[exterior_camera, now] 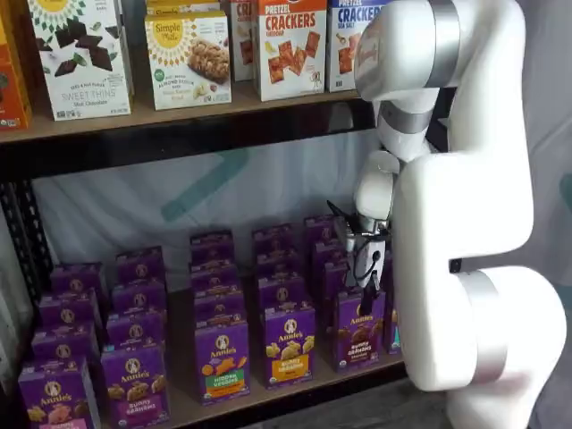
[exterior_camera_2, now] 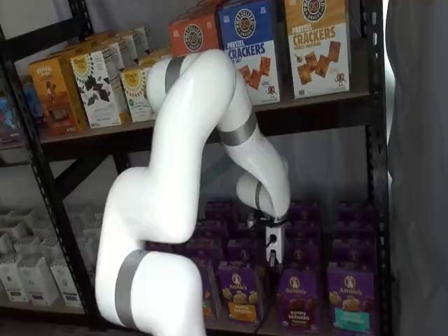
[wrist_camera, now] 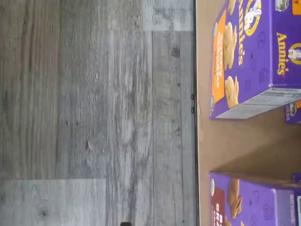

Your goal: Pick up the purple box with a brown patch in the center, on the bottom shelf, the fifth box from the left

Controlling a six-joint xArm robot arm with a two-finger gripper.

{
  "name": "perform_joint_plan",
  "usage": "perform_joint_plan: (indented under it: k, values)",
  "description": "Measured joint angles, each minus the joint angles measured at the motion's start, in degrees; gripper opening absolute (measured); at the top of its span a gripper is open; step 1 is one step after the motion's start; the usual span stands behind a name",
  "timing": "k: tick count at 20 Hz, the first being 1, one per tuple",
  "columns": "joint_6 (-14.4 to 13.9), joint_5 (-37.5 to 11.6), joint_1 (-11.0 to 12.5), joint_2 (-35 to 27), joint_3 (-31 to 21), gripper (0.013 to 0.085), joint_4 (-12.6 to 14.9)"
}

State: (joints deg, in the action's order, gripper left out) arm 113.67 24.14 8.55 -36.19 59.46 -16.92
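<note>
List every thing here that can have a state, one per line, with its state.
gripper: open, holding nothing, hanging just above the purple box.
purple box: upright at the front of its row, not gripped.
bottom shelf: loaded with rows of upright purple Annie's cartons.
pretzel crackers box: upright on the upper board, untouched.
</note>
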Motion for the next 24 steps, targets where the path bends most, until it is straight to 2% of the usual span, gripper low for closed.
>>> perform_joint_plan:
  k: [4, 8, 20, 24]
  values:
    - [1.8, 0.4, -0.2, -4.4, 5.4, 0.085, -2.4]
    - [1.0, 1.1, -0.3, -9.0, 11.1, 0.085, -1.7]
    - [-11.6, 3.1, 0.5, -19.3, 23.0, 0.085, 13.1]
    - [-12.6, 3.4, 0.8, -21.3, 24.8, 0.085, 14.6]
